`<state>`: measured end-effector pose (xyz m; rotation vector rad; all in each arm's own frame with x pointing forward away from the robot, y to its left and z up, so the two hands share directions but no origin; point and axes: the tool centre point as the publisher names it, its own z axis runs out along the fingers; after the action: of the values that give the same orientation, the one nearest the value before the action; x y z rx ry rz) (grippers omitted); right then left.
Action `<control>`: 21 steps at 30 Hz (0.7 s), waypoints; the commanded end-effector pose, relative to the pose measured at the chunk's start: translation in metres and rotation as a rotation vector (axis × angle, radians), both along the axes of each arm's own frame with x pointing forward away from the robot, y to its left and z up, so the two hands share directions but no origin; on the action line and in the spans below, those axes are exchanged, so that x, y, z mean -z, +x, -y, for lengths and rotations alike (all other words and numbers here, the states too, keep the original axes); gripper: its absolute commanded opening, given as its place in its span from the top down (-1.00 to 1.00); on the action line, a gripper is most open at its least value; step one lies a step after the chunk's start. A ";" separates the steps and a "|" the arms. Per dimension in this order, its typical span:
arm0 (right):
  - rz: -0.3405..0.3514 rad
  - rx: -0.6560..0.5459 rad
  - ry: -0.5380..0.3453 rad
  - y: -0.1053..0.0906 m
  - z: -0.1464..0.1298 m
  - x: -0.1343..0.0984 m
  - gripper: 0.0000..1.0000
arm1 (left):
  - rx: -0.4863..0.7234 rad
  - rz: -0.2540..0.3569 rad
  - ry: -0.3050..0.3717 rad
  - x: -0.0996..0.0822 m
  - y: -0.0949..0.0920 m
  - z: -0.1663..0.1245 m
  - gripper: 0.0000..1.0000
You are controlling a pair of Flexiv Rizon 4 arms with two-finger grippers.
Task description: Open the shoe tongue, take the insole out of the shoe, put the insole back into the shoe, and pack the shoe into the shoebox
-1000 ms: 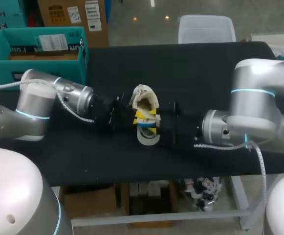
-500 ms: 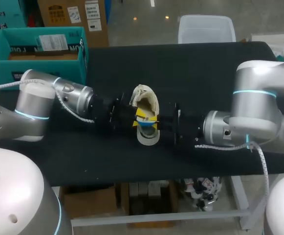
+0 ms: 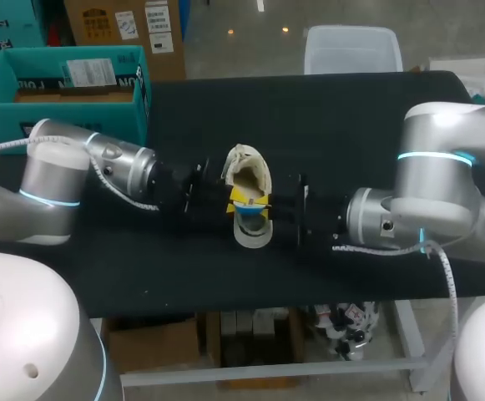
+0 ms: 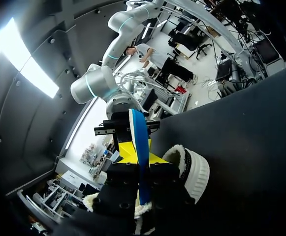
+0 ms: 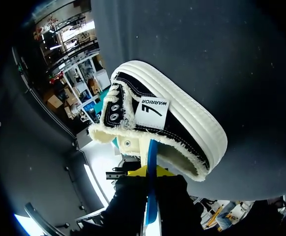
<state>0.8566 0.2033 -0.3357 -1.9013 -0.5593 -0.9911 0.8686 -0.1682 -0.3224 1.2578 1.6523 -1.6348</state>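
Head view: the shoe (image 3: pixel 250 171) lies near the middle of the black tabletop (image 3: pixel 351 125), slightly toward its near edge. Its opening and pale fleecy lining face the camera. The left arm (image 3: pixel 54 171) reaches in from the left edge and the right arm (image 3: pixel 438 196) from the right edge, and the two meet over the shoe's opening. The left gripper (image 3: pixel 238 198) and right gripper (image 3: pixel 261 205) face each other there, their yellow tips almost touching. The blue insole (image 3: pixel 250 216) stands between them, above the shoe. The teal shoebox (image 3: pixel 25 109) sits open at the far left corner of the tabletop, well apart from the shoe.

Left wrist view: the insole (image 4: pixel 135 128) runs edge-on between the left gripper's (image 4: pixel 140 155) two fingers. They are pressed against it from both sides, pinching it. The shoe (image 4: pixel 194 169) lies just beside and below the fingers, with its fleecy cuff and ribbed cream sole in view. The right arm's gripper stands directly ahead on the same insole.

Right wrist view: the right gripper (image 5: pixel 151 172) likewise pinches the insole (image 5: pixel 151 152), with a yellow tip on either side of the blue edge. The shoe (image 5: pixel 182 123) lies just ahead of the fingers, with a black upper, a white label, metal eyelets and a frayed cream collar. The insole's far end reaches the shoe's opening; how far it goes inside cannot be told.
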 end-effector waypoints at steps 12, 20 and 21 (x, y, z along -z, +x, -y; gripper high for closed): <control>-0.015 -0.007 0.007 0.030 -0.007 0.019 1.00 | -0.073 0.025 0.005 0.018 0.027 -0.002 1.00; -0.027 0.006 -0.002 0.024 -0.003 0.018 0.58 | -0.067 0.009 0.006 0.020 0.028 -0.001 1.00; -0.025 0.008 0.002 0.023 -0.002 0.016 0.25 | -0.066 0.008 0.006 0.020 0.027 -0.001 1.00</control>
<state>0.8821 0.2072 -0.3538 -1.9152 -0.5403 -0.9664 0.8935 -0.1656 -0.3392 1.1974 1.6831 -1.5745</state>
